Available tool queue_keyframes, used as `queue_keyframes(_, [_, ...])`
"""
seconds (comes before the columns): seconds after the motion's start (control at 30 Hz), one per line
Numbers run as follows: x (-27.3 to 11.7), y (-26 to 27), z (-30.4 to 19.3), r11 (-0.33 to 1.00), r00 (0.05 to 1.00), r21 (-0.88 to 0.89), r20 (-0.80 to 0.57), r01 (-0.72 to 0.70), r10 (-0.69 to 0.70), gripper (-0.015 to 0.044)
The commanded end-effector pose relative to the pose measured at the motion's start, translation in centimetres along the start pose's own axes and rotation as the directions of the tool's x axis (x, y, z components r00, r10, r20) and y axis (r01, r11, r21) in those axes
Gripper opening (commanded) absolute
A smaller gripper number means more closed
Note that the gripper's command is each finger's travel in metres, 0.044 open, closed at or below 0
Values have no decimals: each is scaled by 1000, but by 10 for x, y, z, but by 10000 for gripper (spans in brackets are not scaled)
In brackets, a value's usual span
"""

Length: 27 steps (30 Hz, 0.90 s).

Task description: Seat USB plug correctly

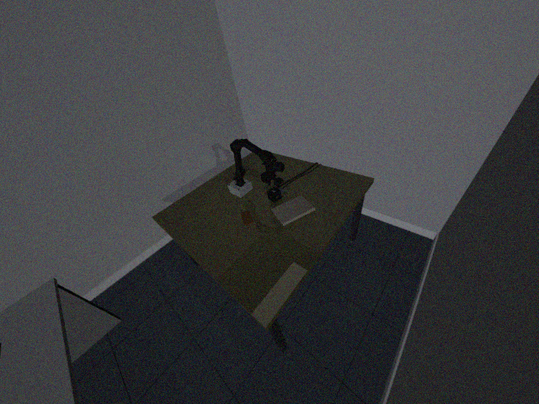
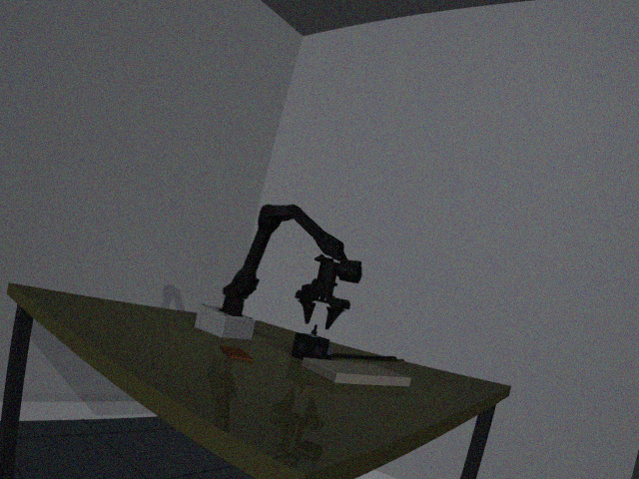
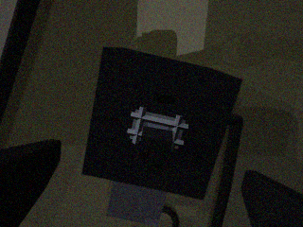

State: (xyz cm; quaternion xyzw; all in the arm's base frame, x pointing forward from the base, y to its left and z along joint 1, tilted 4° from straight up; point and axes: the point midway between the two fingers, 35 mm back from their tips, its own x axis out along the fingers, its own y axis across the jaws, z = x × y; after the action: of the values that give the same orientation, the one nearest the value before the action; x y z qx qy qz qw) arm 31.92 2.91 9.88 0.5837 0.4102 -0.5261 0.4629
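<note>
Two dark fingertips frame the wrist view, one (image 3: 26,175) at the lower left corner and its partner at the lower right; between them lies the power cube (image 3: 161,120), seen from straight above, with the USB plug (image 3: 157,127) standing out of the socket in the middle of its top face. The plug's pale outline runs long from left to right in that view, roughly along the line joining the two fingertips, though slightly tilted; that suggests the jaws would meet its short ends unless the wrist turns. The gripper (image 2: 320,315) hangs just above the plug (image 2: 314,329) in the exterior view, jaws spread nearly full and holding nothing; the plug lies directly below it. A flat pale slab (image 2: 355,372) rests just right of the cube on the table (image 2: 129,350).
</note>
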Motion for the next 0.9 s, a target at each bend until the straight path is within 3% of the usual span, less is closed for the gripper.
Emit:
queue_keyframes(0.0, [0,0,0,1000,1000,0,0,-1,1,335])
queue_keyframes(0.4, [0,0,0,1000,1000,0,0,-1,1,20])
queue_keyframes(0.87, [0,0,0,1000,1000,0,0,-1,1,0])
